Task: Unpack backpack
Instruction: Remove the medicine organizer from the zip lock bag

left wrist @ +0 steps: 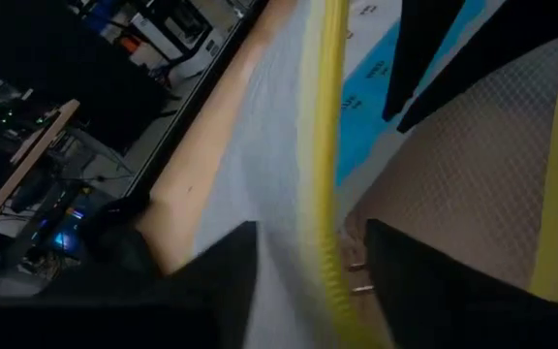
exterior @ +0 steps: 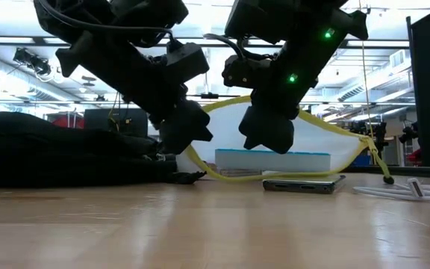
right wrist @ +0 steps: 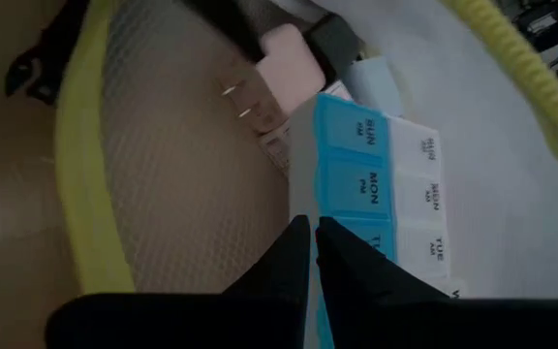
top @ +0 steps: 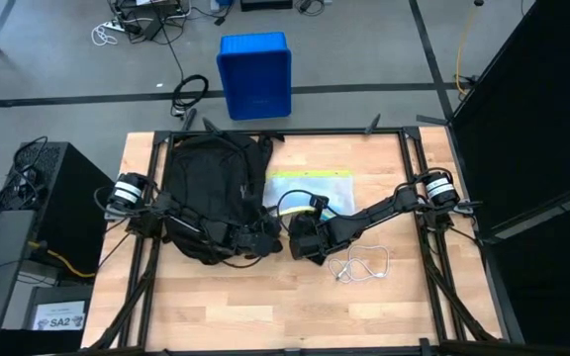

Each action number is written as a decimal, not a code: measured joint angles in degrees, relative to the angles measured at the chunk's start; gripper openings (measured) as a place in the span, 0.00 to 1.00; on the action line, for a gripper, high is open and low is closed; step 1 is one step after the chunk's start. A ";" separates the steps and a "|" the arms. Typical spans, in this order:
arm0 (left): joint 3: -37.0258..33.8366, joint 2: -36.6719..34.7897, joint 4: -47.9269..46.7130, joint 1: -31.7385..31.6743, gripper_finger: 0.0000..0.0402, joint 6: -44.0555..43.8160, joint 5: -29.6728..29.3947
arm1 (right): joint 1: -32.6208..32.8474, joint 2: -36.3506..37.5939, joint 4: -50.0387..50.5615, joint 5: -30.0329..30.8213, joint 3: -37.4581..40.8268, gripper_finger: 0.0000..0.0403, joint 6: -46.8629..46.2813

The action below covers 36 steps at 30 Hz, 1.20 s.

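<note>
Two dark grippers over yellow-edged mesh pouch (top: 310, 188)

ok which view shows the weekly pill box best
The right wrist view: the pill box lies right of centre, its blue and white day-labelled lids readable, beside the shut right tool. The low view shows only its side edge; the left wrist view a blue sliver; the high view hides it.

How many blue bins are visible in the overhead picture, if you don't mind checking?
1: the blue bin stands on the floor beyond the table's far edge, behind the backpack. Others may be out of frame.
</note>
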<state>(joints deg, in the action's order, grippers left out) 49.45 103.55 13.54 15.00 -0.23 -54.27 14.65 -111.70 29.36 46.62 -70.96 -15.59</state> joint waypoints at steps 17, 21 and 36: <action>8.12 -1.06 -9.22 1.10 0.00 -4.88 12.47 | 1.40 0.00 6.13 -6.94 0.00 0.00 -3.57; 12.84 -1.11 -16.40 3.39 0.00 -7.45 13.04 | 3.56 0.21 8.66 -7.37 0.00 0.00 -5.01; 17.84 -1.16 -19.74 7.89 0.00 -7.71 15.49 | 10.65 0.98 8.66 1.21 -0.04 0.13 -6.43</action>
<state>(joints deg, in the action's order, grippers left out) 67.29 102.39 -6.20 22.90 -7.93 -38.78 25.29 -110.72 38.02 47.83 -71.00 -22.02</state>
